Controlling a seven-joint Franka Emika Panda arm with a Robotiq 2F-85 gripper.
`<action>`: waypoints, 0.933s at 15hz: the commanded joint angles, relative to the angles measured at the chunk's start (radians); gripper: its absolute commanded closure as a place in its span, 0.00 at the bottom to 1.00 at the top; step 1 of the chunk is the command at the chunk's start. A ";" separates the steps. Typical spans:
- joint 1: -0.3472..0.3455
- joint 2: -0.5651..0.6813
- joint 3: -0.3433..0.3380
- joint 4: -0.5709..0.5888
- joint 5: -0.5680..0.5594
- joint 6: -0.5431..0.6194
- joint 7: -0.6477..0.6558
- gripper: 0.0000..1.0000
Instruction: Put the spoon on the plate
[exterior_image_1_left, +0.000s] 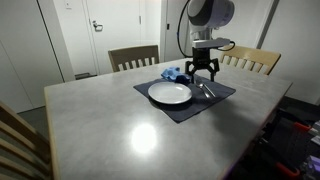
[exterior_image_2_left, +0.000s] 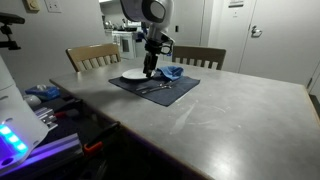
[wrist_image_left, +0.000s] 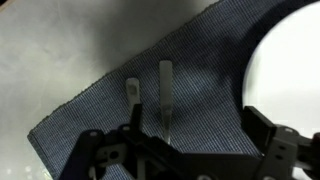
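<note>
a grey worktop (exterior_image_1_left: 100, 125) carries a dark blue mat (exterior_image_1_left: 224, 95). the white plate (exterior_image_1_left: 170, 93) sits on the mat. the jaws hang wide open, holding nothing, just beside the plate and above the mat. the spoon (exterior_image_1_left: 203, 89) lies on the mat just beside the plate, next to another utensil (exterior_image_1_left: 211, 93), below the jaws.

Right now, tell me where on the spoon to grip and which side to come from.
Grip mid-handle, from straight above, gripper closing across the narrow width. Both utensils lie flat and parallel on the placemat beside the plate, so one finger must enter the gap between them. Their heads are hidden; I cannot tell which is the spoon.
</note>
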 joint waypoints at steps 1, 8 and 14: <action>-0.004 0.037 -0.004 0.020 0.020 -0.003 -0.006 0.00; -0.012 0.102 -0.020 0.063 0.004 0.043 -0.042 0.00; -0.018 0.125 -0.016 0.066 0.013 0.126 -0.081 0.00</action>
